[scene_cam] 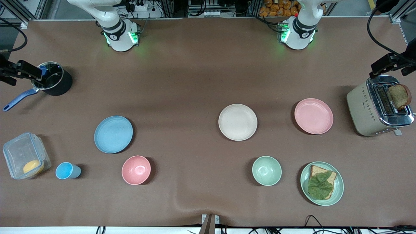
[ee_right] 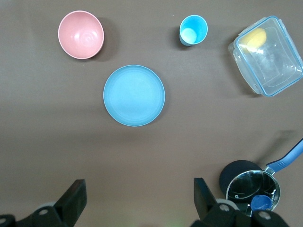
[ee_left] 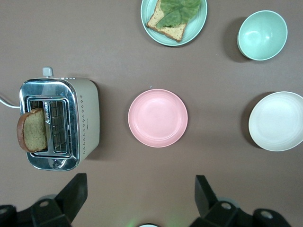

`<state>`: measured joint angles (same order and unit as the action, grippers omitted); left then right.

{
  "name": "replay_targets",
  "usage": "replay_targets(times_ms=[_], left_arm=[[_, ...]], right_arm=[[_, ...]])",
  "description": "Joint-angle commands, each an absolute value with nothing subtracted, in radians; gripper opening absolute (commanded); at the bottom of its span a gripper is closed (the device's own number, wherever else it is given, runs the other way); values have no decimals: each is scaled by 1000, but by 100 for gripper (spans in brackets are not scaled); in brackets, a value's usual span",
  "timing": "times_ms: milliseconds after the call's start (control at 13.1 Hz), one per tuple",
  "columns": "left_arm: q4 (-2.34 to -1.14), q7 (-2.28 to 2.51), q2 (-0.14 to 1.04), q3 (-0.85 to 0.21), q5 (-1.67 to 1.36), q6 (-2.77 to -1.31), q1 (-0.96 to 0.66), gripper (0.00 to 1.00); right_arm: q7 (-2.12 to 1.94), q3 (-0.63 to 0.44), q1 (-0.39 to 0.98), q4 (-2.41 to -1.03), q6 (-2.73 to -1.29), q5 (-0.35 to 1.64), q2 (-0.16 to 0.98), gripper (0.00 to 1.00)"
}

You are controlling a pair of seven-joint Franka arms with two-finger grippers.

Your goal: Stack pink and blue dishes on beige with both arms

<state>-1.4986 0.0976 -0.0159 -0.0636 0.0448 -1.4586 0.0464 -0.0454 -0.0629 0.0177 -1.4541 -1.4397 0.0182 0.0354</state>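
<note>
The pale pink plate (scene_cam: 313,116) lies flat toward the left arm's end of the table, beside the toaster. The cream-beige plate (scene_cam: 238,122) sits next to it, nearer the table's middle. The light blue plate (scene_cam: 113,134) lies toward the right arm's end. All three are apart and bare. My left gripper (ee_left: 140,187) hangs open high above bare table, looking down on the pink plate (ee_left: 157,118) and the beige plate (ee_left: 276,121). My right gripper (ee_right: 138,189) is open too, high above bare table, with the blue plate (ee_right: 134,95) below. Both grippers show in the front view.
A toaster (scene_cam: 378,105) holds a bread slice. Nearer the front camera stand a green bowl (scene_cam: 266,170), a green plate (scene_cam: 303,182) with bread and lettuce, a pink bowl (scene_cam: 136,170), a blue cup (scene_cam: 66,171) and a clear container (scene_cam: 26,155). A black pot (scene_cam: 53,79) stands farther off.
</note>
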Motion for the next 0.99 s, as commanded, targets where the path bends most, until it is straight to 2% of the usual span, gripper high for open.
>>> replay_targets(times_ms=[0, 305, 458, 534, 763, 915], left_arm=[[-1503, 112, -17, -60, 38, -1465, 40, 100], [-1497, 75, 52, -58, 81, -1477, 63, 100], [-1543, 78, 90, -58, 95, -1535, 75, 100], [-1607, 90, 94, -58, 95, -1604, 99, 100], [-1892, 83, 87, -63, 94, -1993, 205, 100], [-2044, 86, 98, -61, 92, -2190, 231, 100]], right_arm=[[-51, -63, 18, -1450, -1431, 28, 35, 100], [-51, -63, 18, -1450, -1431, 28, 35, 100], [-51, -64, 18, -1450, -1431, 28, 37, 100], [-51, -63, 21, -1450, -1431, 28, 40, 100], [-49, -63, 58, -1450, -1431, 20, 55, 100], [-51, -63, 69, -1450, -1433, 24, 93, 100]])
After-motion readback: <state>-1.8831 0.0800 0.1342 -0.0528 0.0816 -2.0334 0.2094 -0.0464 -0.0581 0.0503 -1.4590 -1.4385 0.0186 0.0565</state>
